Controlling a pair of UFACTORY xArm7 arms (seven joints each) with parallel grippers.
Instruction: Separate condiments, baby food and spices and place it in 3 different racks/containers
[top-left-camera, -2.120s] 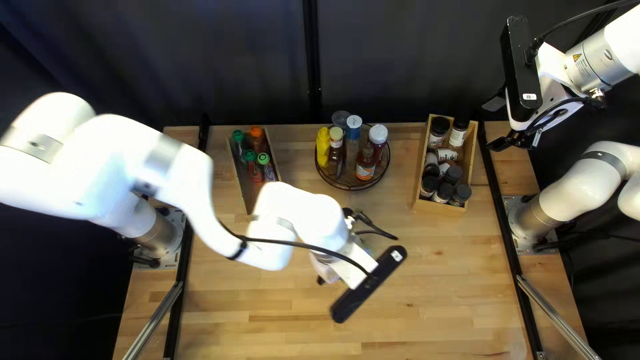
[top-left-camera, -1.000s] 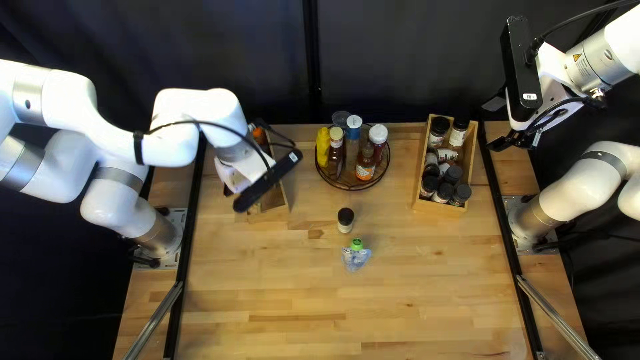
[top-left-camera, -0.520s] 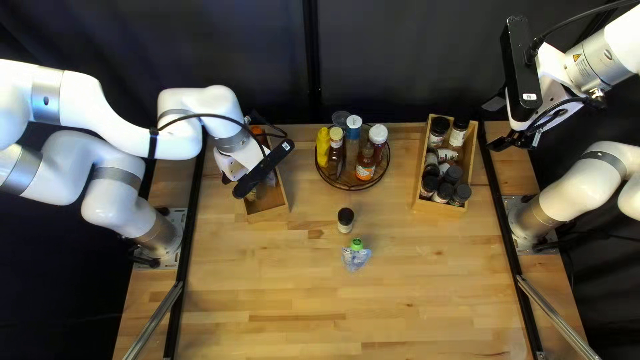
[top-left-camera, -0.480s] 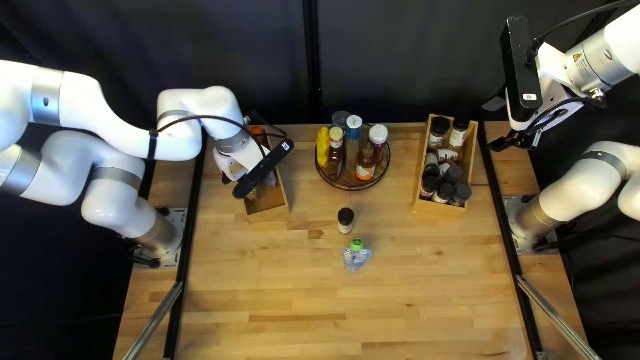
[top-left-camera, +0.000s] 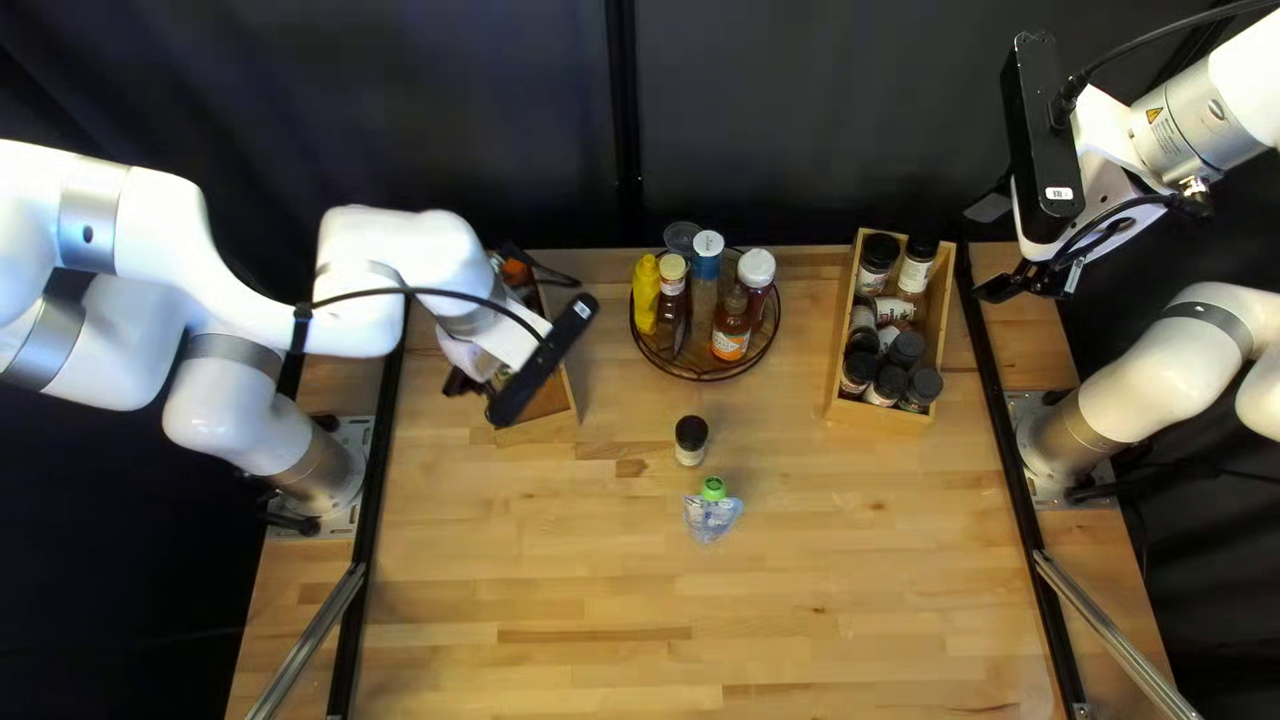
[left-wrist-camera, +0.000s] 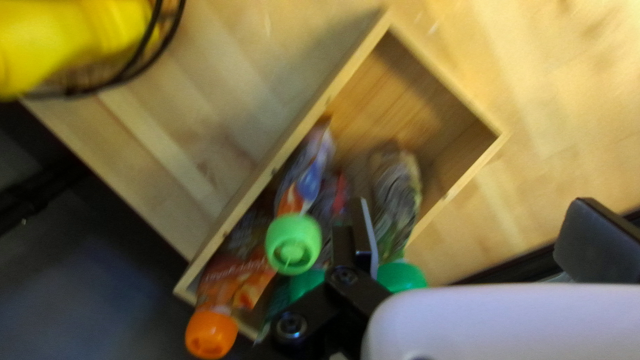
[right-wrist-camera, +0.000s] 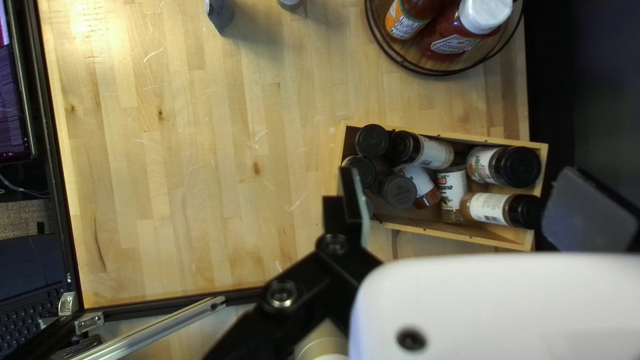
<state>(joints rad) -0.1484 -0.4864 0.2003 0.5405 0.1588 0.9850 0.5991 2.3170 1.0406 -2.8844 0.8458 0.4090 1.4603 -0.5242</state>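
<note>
Pale wood worktop (top-left-camera: 854, 614), dark curtain (top-left-camera: 400, 107) along its far side. Left arm (top-left-camera: 147, 227) has swung off the middle of the worktop to the left box (left-wrist-camera: 380, 100); in the last half second its wrist has turned and shifted a little nearer and right. Uncovered by that swing, well clear of every container: a black-lidded jar (top-left-camera: 691, 440) standing near of the round rack (top-left-camera: 707, 376), and a green-capped pouch (top-left-camera: 714, 514) just near of the jar.

For sorting, these look like the last two strays seen: jar presumably for the right box (top-left-camera: 880, 418) with the other spice jars (right-wrist-camera: 493, 208), pouch for the left box among the baby food pouches (left-wrist-camera: 393, 193). Sauce bottles (top-left-camera: 730, 327) already grouped on the round rack. Task judged close to finished.

Pose: left arm reaches across from the left, elbow high, wrist slanting down over the left box. Left tool (left-wrist-camera: 472, 203) spread wide, nothing gripped; one finger close over the pouch caps, so a sideways move could snag one. Lifting clear first seems wise. Right arm (top-left-camera: 1167, 374) unchanged, raised at far right; right tool (right-wrist-camera: 459, 172) also wide apart, holding nothing.
</note>
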